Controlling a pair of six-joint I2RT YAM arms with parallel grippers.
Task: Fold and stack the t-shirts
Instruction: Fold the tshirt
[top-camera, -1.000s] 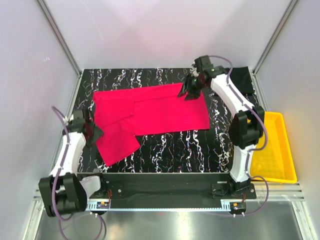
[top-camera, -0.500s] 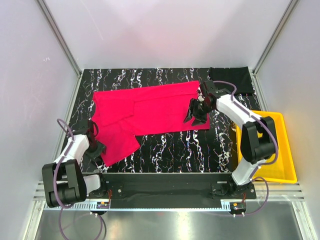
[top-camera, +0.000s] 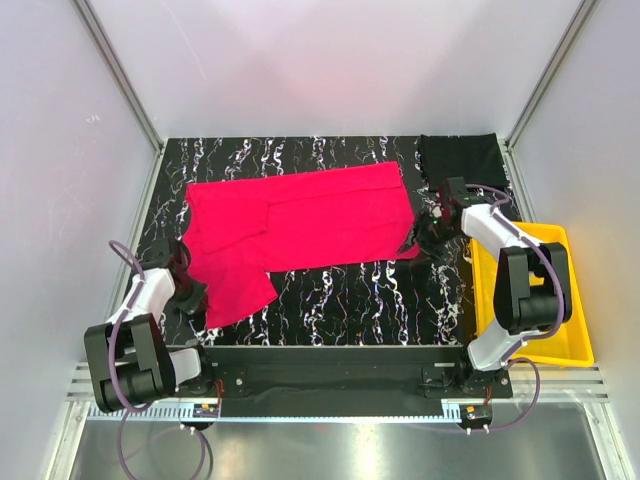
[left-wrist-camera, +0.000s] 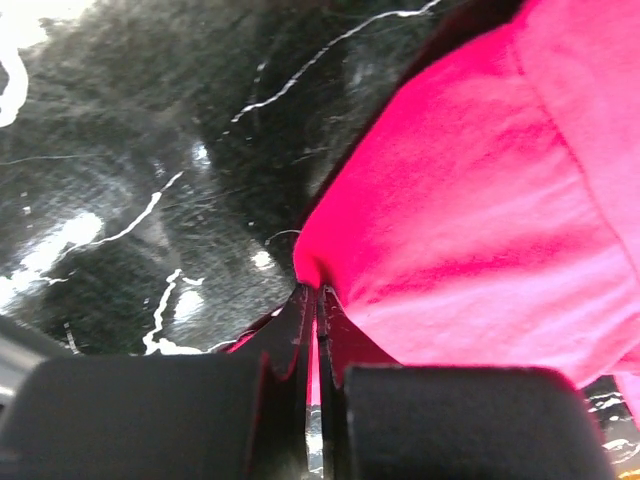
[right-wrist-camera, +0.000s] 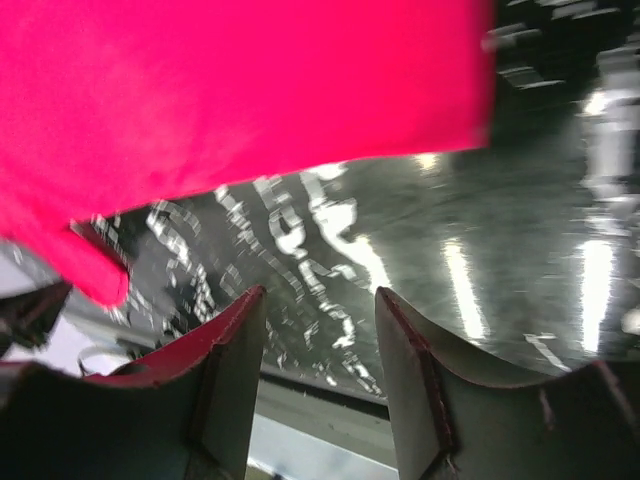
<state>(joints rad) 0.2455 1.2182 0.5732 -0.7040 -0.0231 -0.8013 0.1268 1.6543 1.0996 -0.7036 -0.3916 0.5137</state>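
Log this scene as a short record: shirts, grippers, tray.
red shirt: spread across the table, not stacked
black shirt: far right corner of table
left gripper: shut on red shirt's near left edge
right gripper: open, over bare table by red shirt's right corner, holding nothing
tray: yellow, right of table
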